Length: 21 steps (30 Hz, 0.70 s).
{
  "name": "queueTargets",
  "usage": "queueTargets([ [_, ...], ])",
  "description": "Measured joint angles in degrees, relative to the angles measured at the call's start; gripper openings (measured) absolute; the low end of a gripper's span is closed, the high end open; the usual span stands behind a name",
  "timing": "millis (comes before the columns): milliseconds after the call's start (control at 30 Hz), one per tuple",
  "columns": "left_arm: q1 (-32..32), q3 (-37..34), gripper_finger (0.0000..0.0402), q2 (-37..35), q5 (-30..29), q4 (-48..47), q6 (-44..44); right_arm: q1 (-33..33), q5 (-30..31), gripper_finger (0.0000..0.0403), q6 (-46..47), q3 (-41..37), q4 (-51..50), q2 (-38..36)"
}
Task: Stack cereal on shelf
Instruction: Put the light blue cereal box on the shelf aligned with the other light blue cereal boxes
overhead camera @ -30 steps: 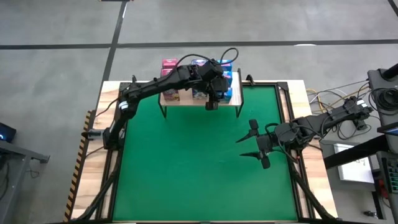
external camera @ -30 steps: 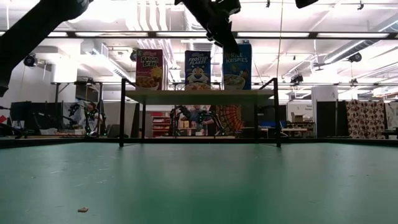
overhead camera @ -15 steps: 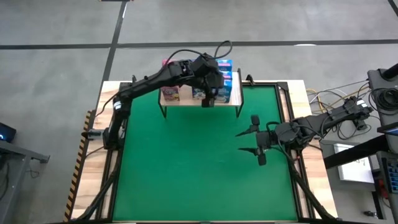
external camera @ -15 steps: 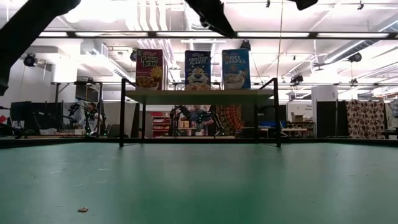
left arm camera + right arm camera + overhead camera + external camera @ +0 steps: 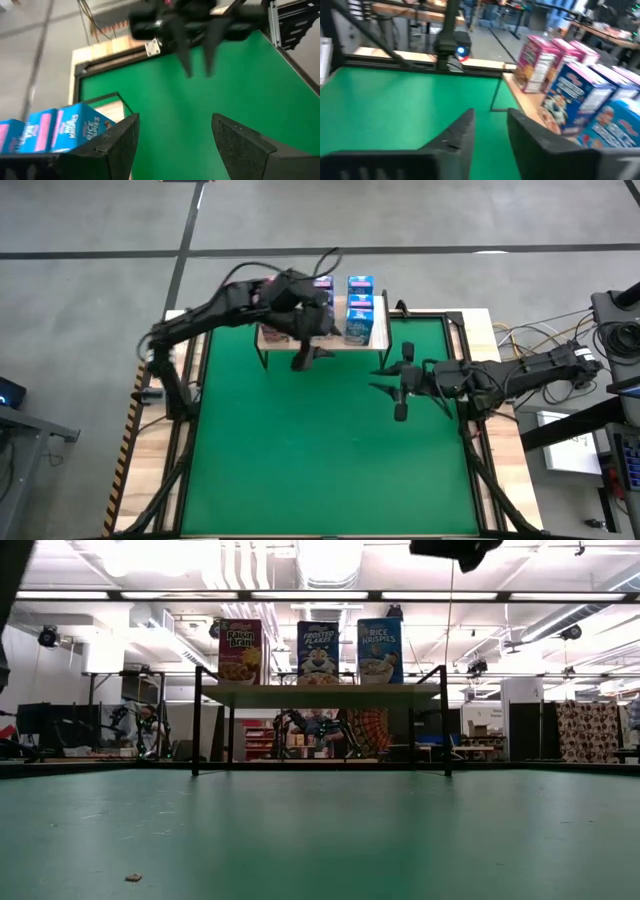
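The small pink and blue printed cardboard cereal boxes (image 5: 352,308) stand upright on the low light-wood shelf with thin black legs (image 5: 322,341), at the far edge of the green mat (image 5: 320,450). Such boxes are probably light, a little stiff and easy to dent or tip over, so a gentle hold across the two narrow sides, near the middle, seems best. The left claw (image 5: 303,358) hangs just in front of the shelf, fingers apart and empty. The right claw (image 5: 398,388) moves over the mat's right part, its fingers closing. The wooden counter (image 5: 500,340) surrounds the mat; behind it is a bright workshop with benches.
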Motion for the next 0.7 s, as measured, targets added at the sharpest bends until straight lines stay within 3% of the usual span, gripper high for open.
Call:
queueTargets([
  [200, -3.34, -22.51, 0.0231, -13.96, -2.25, 15.02, -0.77, -5.13, -0.03, 0.0019, 0.97, 0.05, -0.06, 0.43],
  [433, -3.94, -49.21, 0.0231, -29.27, -2.57, 39.69, -4.39, -12.27, -0.13, 0.0009, 2.97, 2.07, -1.26, 0.54],
  [567, -3.94, -60.39, 0.0231, -35.25, -4.56, 52.18, -4.47, -16.50, -1.50, 0.0009, 3.03, 4.59, -2.27, 1.91],
  [700, -3.92, -68.68, 0.0231, -39.43, -5.34, 59.98, -4.56, -21.18, -9.38, 0.0009, 3.60, 7.50, -2.14, 4.04],
])
